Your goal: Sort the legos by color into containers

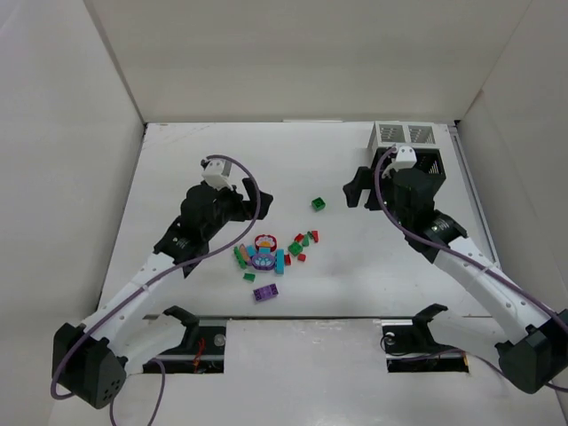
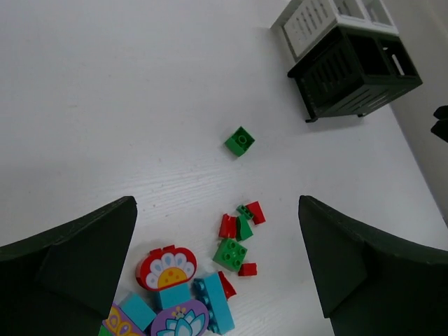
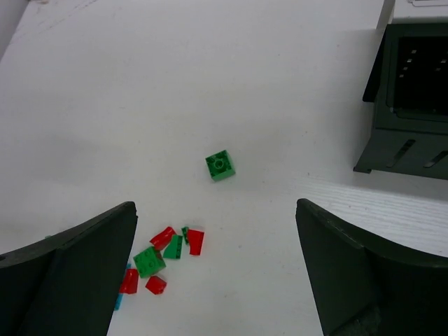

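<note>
A loose pile of legos (image 1: 271,253) is spread out well apart from the containers (image 1: 404,135). A single green brick (image 1: 318,204) is set upside down between the two, clear of the pile. Within the pile, red and green bricks (image 2: 238,238) are scattered on the side nearer that brick. Teal bricks (image 2: 213,301), a red piece (image 2: 166,267) printed with a flower and a purple printed piece (image 2: 180,320) are bunched together. A purple brick (image 1: 265,292) is seen alone at the pile's near side. The containers are joined upright at the far right, with white slatted bins (image 2: 311,21) behind and black bins (image 2: 353,70) in front.
</note>
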